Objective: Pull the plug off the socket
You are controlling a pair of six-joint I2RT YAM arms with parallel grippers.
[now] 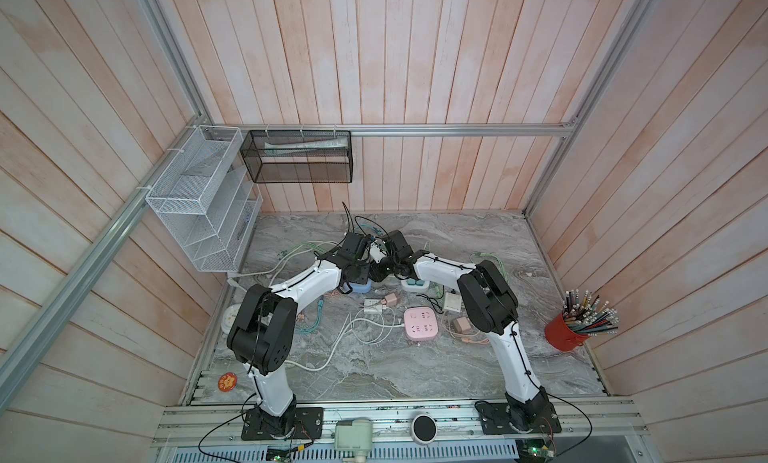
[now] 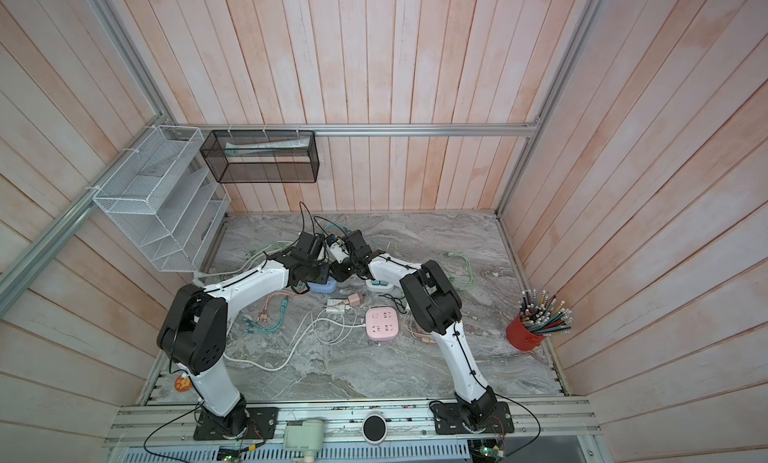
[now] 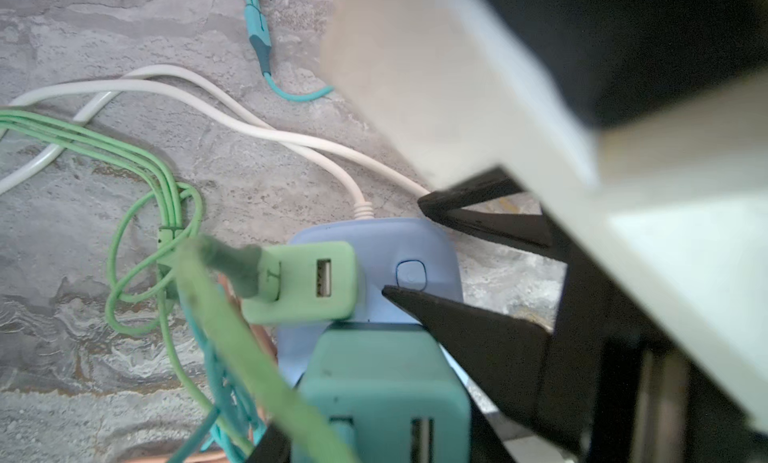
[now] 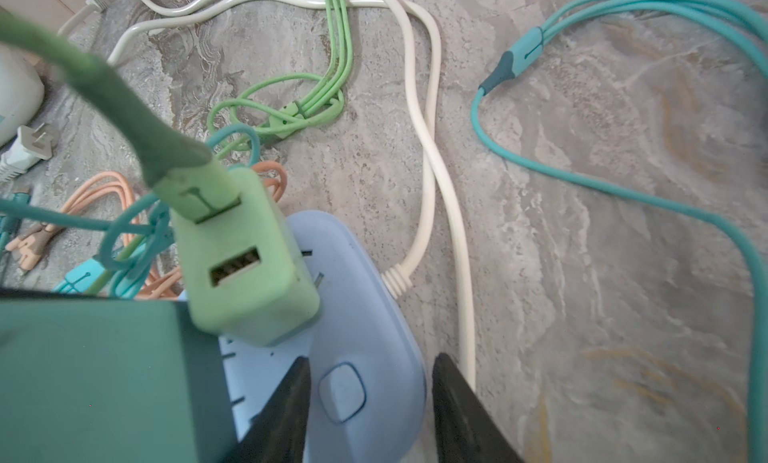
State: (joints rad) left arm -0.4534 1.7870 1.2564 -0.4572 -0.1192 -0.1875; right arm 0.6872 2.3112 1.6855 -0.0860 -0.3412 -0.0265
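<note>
A light blue socket strip (image 4: 374, 307) lies on the marble table and also shows in a top view (image 1: 360, 288). One plug stands on it. It is a pale green USB plug (image 4: 245, 257), tilted with one metal prong showing. A teal plug (image 3: 382, 382) is held up above the strip. My left gripper (image 3: 374, 440) is shut on the teal plug, one black finger on each side. My right gripper (image 4: 372, 357) is part shut at the strip's button end. One finger rests on the blue top, and the other hangs just past the edge.
Loose cables lie around the strip: white (image 4: 428, 149), green (image 4: 291, 111), teal (image 4: 582, 170), orange (image 4: 104, 190). A pink socket strip (image 1: 420, 323) and small chargers lie nearer the front. A red cup of pencils (image 1: 565, 332) stands at the right. Wire racks (image 1: 199, 207) hang at the back left.
</note>
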